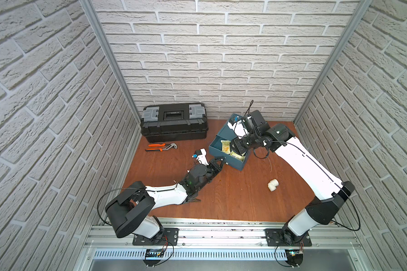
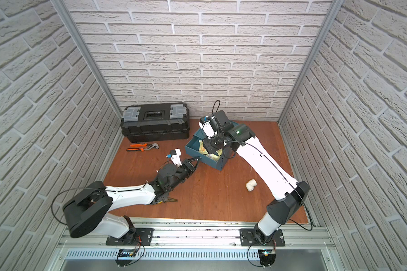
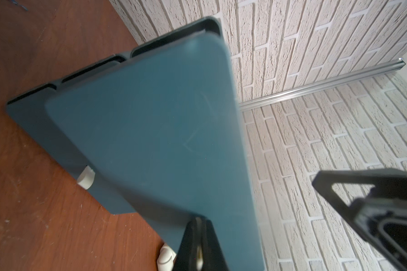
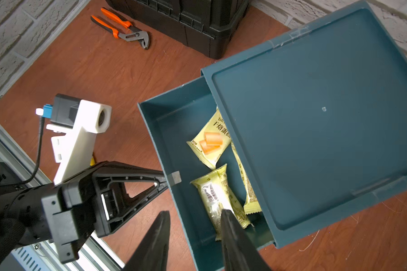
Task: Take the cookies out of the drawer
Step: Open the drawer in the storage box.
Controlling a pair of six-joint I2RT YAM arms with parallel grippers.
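Observation:
A teal drawer [image 4: 165,131] is pulled out of its teal box [image 4: 315,129] on the wooden table. Inside lie the cookies: a cream packet with orange cake pictures [image 4: 209,140], a yellow-green one [image 4: 217,194] and another partly under the box [image 4: 247,187]. They also show in both top views [image 1: 226,146] [image 2: 217,152]. My left gripper [image 4: 166,179] [image 1: 222,162] [image 3: 199,225] is shut on the small grey handle [image 4: 175,177] at the drawer front. My right gripper [image 4: 195,212] hangs over the drawer, jaws apart. One fingertip [image 4: 226,215] hangs above the yellow-green packet; the other lies over the front wall.
A black toolbox [image 1: 174,123] stands against the back wall, with orange-handled pliers [image 1: 161,147] in front of it. A white pipe elbow [image 1: 273,185] lies on the table under the right arm. Brick walls close in three sides.

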